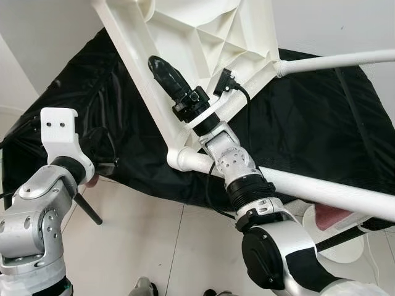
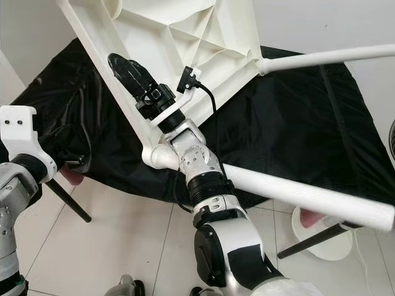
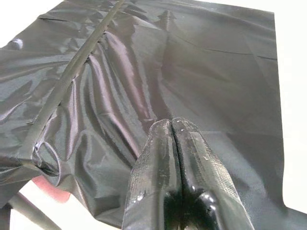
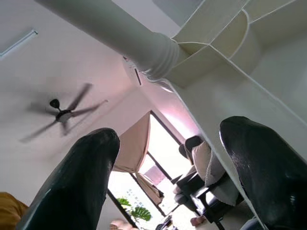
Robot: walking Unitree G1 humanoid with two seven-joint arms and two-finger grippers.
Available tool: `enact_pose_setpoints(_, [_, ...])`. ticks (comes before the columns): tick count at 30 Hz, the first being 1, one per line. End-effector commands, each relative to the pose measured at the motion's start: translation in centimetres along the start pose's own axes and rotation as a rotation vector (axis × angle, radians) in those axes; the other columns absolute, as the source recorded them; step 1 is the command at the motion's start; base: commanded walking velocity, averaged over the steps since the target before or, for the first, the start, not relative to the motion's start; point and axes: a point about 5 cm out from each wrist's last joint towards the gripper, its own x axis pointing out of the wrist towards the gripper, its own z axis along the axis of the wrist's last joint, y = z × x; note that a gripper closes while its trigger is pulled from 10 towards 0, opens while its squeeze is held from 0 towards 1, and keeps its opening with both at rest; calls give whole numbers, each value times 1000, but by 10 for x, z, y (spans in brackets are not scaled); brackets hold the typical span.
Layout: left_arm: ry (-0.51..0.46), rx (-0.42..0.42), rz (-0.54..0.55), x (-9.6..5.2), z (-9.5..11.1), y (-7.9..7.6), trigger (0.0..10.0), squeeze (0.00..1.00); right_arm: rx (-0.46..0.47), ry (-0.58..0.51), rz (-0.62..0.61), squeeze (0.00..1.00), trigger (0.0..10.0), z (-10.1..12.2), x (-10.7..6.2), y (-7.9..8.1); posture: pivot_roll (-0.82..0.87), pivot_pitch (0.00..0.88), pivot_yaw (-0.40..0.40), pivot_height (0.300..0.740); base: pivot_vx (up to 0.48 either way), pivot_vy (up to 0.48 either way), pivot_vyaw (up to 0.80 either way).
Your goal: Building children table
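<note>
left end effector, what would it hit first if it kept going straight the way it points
Probably the black cloth: the left end effector, fingers together, aims straight at it. How far off is unclear.

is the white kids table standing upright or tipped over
Tipped: the white table top shows its ribbed underside, with legs sticking out sideways over the black cloth. The right gripper reaches against its rim.

Tabletop (image 1: 185, 37) tilted above cloth-covered stand (image 1: 321, 123); legs (image 1: 333, 194) point right; right tool (image 1: 170, 77) against tabletop underside.
</note>
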Motion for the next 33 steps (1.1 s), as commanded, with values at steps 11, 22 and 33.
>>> enact_pose_setpoints(11, [23,9,25,-1,-3,4,10000,0,194,-82,-61,0,10000,-35,-24,3,100,159,20,740,0,0,0])
enact_pose_setpoints(22, [32,18,8,2,-4,3,10000,0,225,-173,-158,0,10000,-24,-52,-8,92,159,37,740,0,0,0])
enact_pose_setpoints(33, [35,20,2,2,-4,4,10000,0,202,-230,-217,0,10000,-5,-72,-17,90,155,39,740,0,0,0])
